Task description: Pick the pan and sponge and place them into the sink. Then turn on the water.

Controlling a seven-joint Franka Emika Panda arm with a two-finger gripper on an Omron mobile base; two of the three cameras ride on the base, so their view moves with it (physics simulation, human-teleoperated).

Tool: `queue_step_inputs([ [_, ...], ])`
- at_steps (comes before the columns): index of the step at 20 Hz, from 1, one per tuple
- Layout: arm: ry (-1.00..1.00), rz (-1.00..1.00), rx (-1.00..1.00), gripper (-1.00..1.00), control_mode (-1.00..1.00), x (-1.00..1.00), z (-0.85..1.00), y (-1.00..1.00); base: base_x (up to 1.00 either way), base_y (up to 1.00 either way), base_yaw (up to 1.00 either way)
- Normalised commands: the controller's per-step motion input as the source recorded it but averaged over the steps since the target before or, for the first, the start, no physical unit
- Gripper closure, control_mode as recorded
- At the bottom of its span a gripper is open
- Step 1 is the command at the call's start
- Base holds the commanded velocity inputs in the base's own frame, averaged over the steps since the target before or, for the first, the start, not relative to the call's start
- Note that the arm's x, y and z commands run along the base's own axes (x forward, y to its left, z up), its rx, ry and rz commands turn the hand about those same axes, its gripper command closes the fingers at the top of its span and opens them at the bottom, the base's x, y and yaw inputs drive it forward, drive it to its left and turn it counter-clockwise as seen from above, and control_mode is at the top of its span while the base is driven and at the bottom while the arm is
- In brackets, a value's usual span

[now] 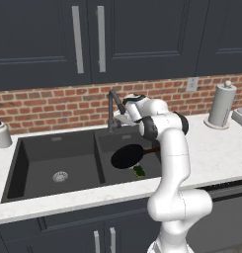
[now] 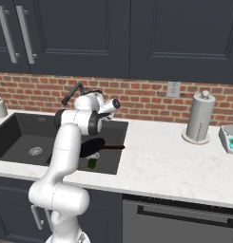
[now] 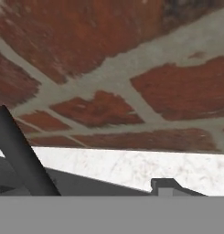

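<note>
Left base view: pan [image 1: 127, 156] and sponge [image 1: 139, 171] in sink [image 1: 23, 163], tool width perhaps indiscernible, no legible writing.

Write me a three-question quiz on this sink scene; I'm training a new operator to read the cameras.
1. True or false: the pan lies in the right basin of the sink.
2. What lies beside the pan: A sponge, B cup, C plate?
3. What stands on the counter at the far left?

Key: 1 true. 2 A. 3 The white soap dispenser.
</note>
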Motion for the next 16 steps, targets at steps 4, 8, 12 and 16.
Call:
queue_step_inputs([
  [4,0.02,0.0,0.0,1.0,-1.0,0.01,0.0,0.0,0.0,0.0,0.0],
  [8,0.01,0.0,0.0,1.0,-1.0,0.07,-0.03,0.0,0.0,0.0,0.0],
  [12,0.0,-0.02,0.08,1.0,-1.0,0.14,-0.13,0.0,0.0,0.0,0.0],
  [16,0.0,-0.04,0.15,1.0,-1.0,0.14,-0.09,0.0,0.0,0.0,0.0],
])
